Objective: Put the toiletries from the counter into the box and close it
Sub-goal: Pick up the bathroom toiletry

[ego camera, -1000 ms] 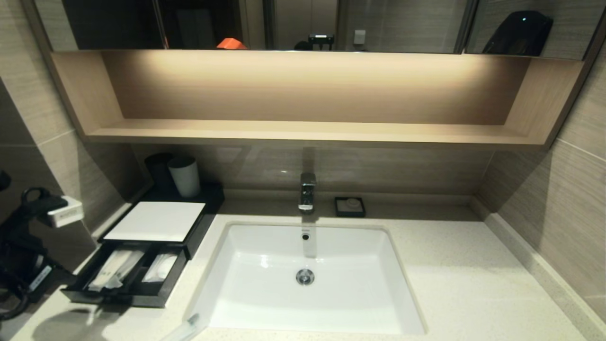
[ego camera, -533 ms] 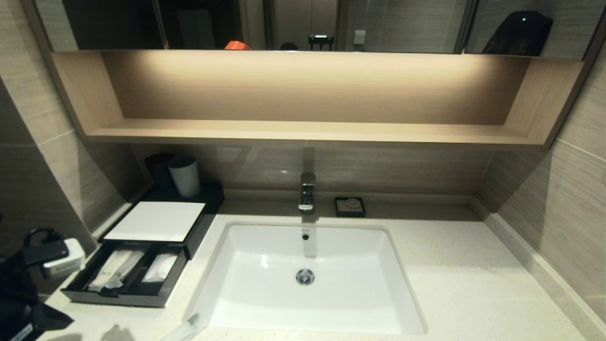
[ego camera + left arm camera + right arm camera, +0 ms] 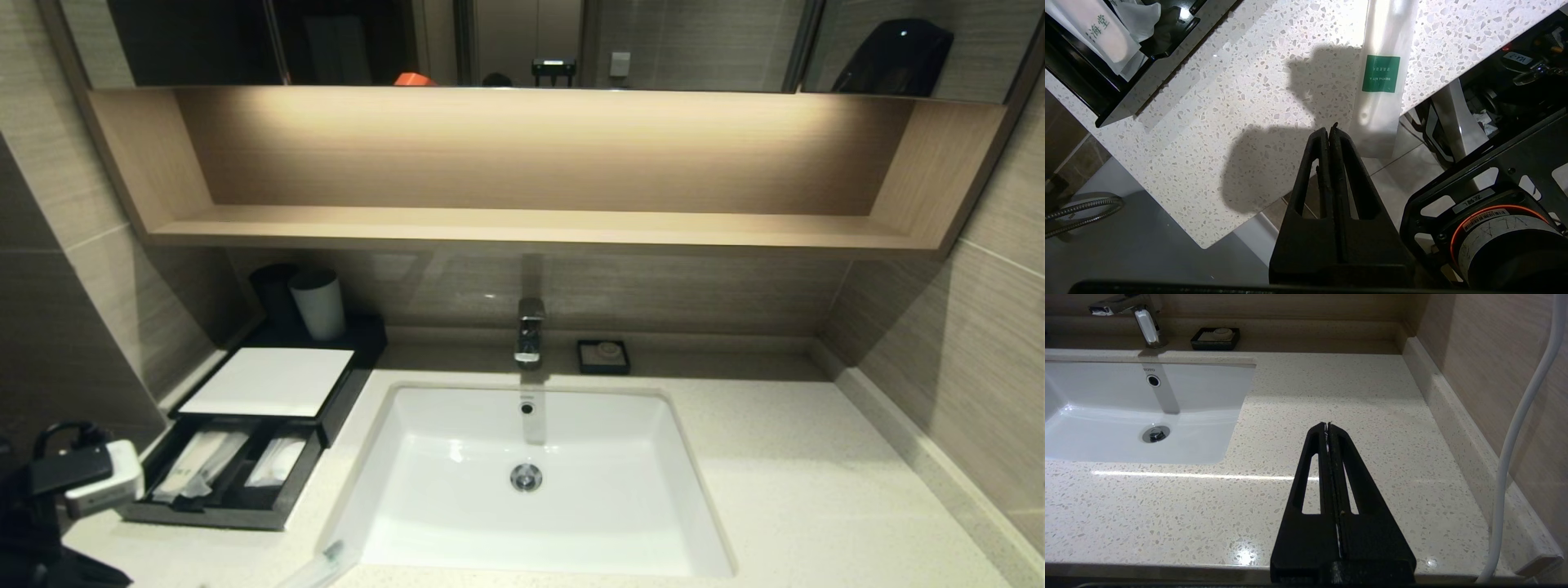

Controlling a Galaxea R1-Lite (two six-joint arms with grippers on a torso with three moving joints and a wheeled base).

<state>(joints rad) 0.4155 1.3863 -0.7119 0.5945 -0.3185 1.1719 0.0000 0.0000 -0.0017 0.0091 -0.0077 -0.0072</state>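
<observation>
Since the packet at frame's upper middle overhangs the counter edge, it looks light, slick, floppy; pinch the overhang. Left gripper pressed together, empty; drawer open.

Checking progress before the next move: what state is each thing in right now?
box drawer: pulled open, packets in both compartments.
packet with green label: on the counter, one end overhanging the front edge, not held.
left gripper: shut, empty, near that packet's overhanging end.
right gripper: shut, empty, parked over the counter, on the sink's other side.
faucet: off.
</observation>
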